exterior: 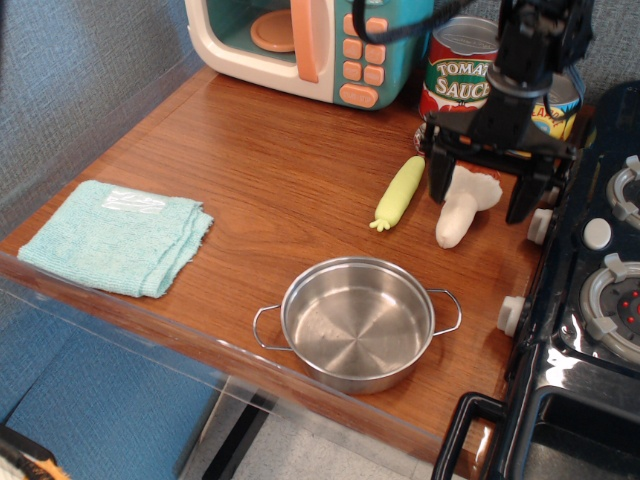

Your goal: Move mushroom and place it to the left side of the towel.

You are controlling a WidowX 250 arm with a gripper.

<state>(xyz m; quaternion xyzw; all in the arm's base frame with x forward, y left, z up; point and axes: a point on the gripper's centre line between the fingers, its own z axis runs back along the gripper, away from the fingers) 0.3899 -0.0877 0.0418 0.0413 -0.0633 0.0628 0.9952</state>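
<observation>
1. One folded teal towel lies flat at the far left of the wooden counter, near the front edge. The bare wood just beyond its left edge is narrow, so the drop spot looks tight.
2. A steel pot sits empty at the front centre, well apart from both towel and mushroom. It seems to be only a bystander, though a low carry would have to pass behind it.
3. A pale yellow-green toy vegetable lies just left of the mushroom, close enough that one finger must come down between the two.
4. The mushroom lies on its side near the stove, white stem pointing toward the front edge, cap partly hidden by the arm.
5. The gripper hangs over it with fingers spread wide, one on each side of the cap end, nothing grasped. I judge it is lined up to descend and close across the mushroom.
</observation>
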